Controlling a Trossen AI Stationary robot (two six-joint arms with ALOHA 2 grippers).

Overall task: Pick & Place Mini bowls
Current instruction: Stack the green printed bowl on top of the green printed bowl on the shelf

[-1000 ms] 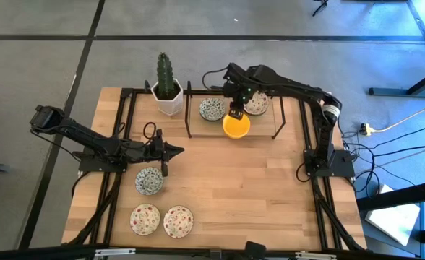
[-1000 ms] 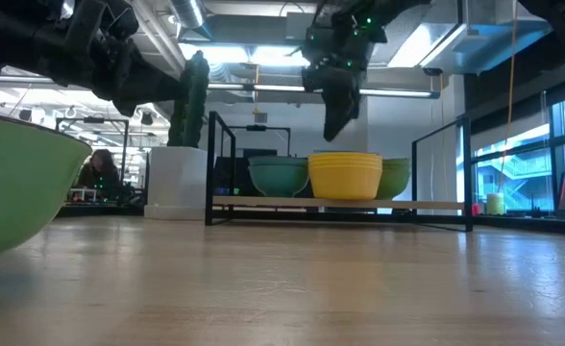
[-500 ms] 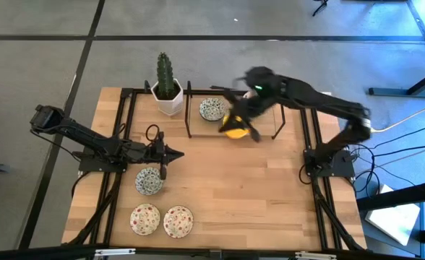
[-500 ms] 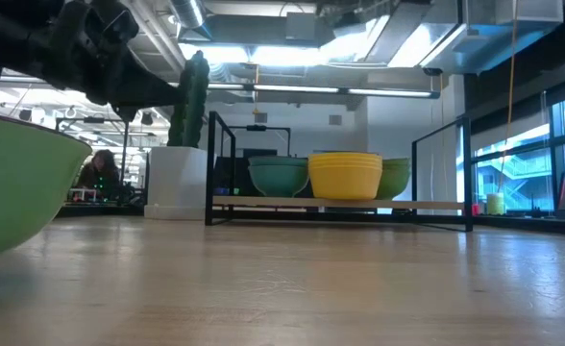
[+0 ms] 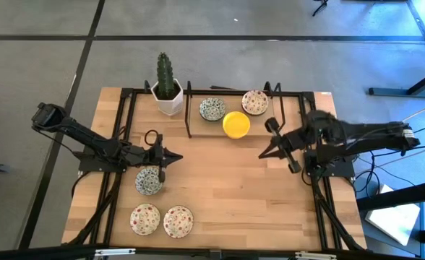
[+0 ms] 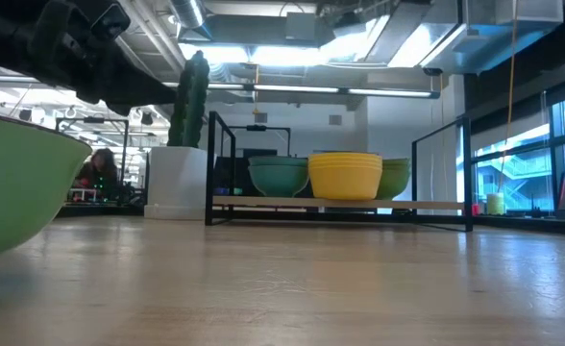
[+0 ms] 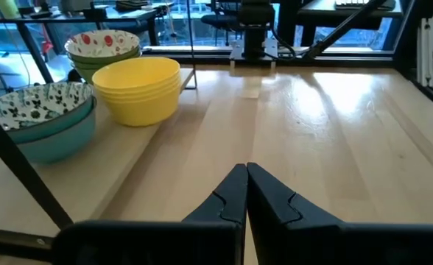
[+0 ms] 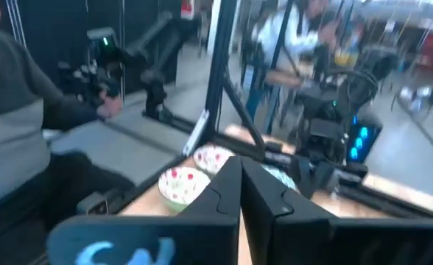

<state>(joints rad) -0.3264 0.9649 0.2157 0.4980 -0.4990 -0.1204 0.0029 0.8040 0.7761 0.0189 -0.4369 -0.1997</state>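
Bowls, overview. My right gripper [image 5: 262, 154]: fingers pressed together, nothing held, over bare wood at table's [image 5: 227, 195] right side, in front of the rack [image 5: 189, 115]. Just beyond it, on the rack: yellow bowl [image 5: 235, 124], w/ blue-green bowl [image 5: 212, 109] and speckled bowl [image 5: 255, 102] beside it. Left gripper [image 5: 178, 152]: also clamped shut and empty, left-centre, just above a 2nd blue-green bowl [image 5: 148, 180]. Two more speckled bowls [image 5: 145, 219] [image 5: 178, 221] sit side by side near the front edge. Cactus pot [image 5: 168, 95] at the rack's left end.
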